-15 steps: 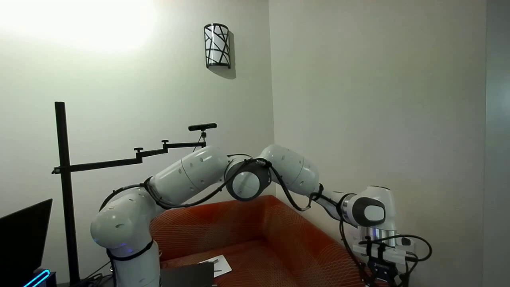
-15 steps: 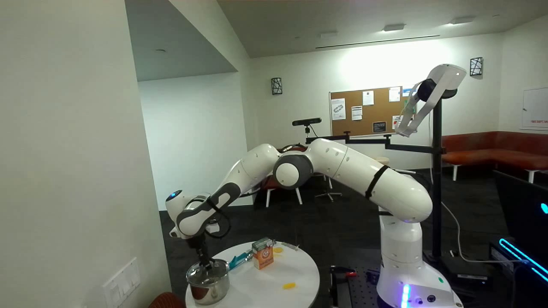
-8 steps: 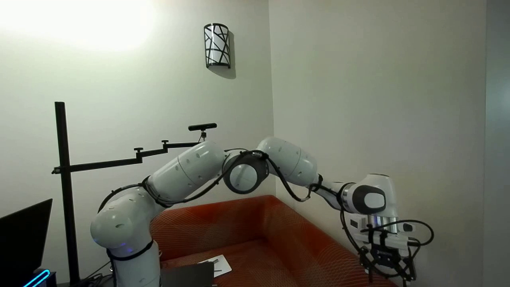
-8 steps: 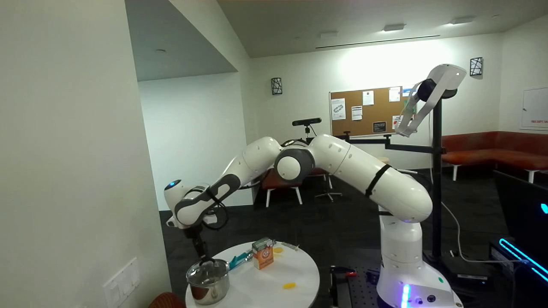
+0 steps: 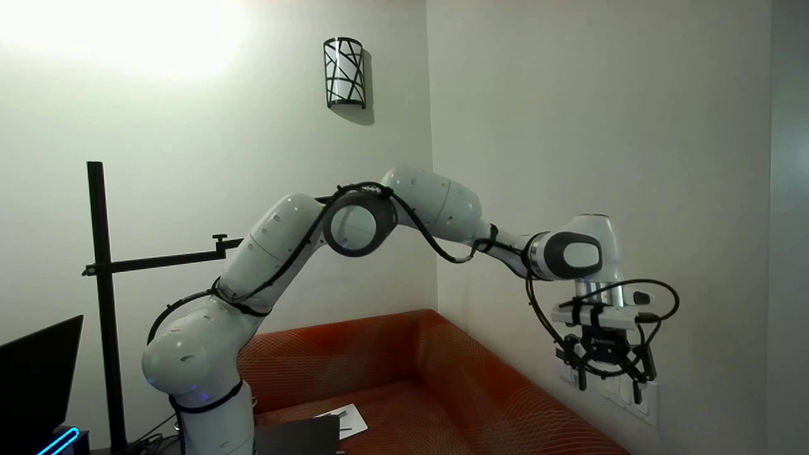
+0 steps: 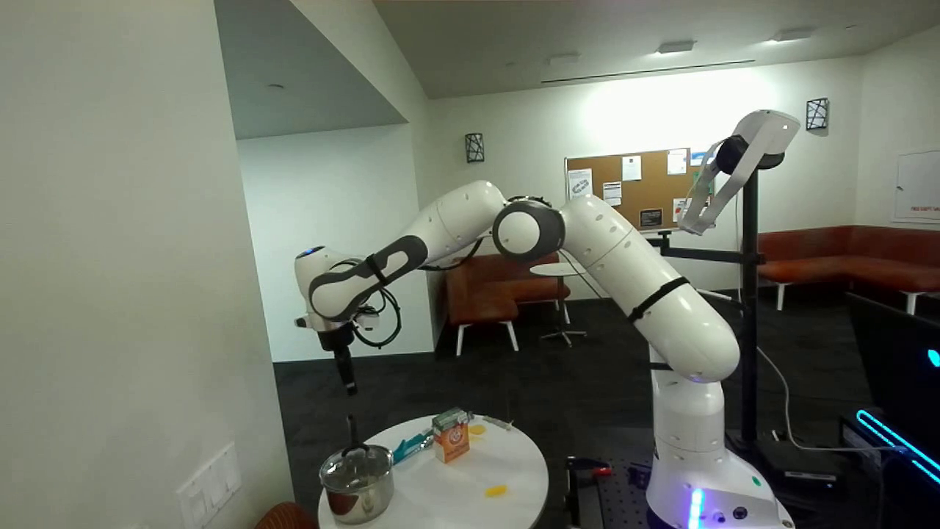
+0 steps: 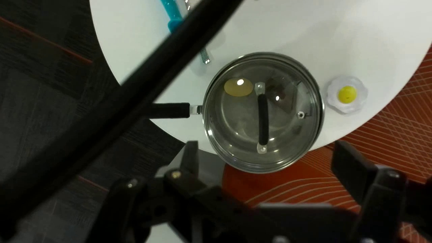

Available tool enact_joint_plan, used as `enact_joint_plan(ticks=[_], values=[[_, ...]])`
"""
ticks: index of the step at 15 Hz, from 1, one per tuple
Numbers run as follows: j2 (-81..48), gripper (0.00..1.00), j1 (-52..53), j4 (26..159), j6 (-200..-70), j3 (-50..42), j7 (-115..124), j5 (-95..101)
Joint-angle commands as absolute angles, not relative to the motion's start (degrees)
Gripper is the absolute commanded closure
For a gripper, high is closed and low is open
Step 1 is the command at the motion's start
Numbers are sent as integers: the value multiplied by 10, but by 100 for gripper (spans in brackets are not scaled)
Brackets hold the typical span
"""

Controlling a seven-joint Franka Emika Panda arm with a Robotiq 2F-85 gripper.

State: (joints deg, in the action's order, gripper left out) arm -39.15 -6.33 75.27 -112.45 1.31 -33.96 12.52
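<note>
Wrist view shows the gripper (image 7: 265, 148), jaws spread and gripping nothing, above the glass lid (image 7: 244, 116), which sits level, seemingly because the pot (image 6: 371, 496) bears it, near the edge of the table (image 7: 135, 37), black handle (image 7: 170, 110) toward 9 o'clock, toy egg (image 7: 347, 94) at 3 o'clock.

In both exterior views the white arm (image 6: 529, 230) forms a broad arch: up from its upright base (image 6: 687, 433), along the slanting upper arm (image 6: 620, 273) to a raised, bent elbow (image 5: 354, 229), then down the forearm (image 6: 459, 214) to the wrist (image 6: 334, 294), below which the end section hangs nearly straight down. The black fingers (image 5: 582, 379) point downward at the bottom of it, side by side and set well apart. In the wrist view they stand toward opposite sides of the lower half, a wide gap between them.
</note>
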Motion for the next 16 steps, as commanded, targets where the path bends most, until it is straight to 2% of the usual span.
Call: enact_joint_plan(ticks=[1, 9, 16], values=[[-259, 0, -83, 888, -1098, 16, -335, 89], [-67, 0, -87, 1069, -1029, -11, -317, 63], [-13, 0, -66, 1170, -1033, -18, -213, 41]])
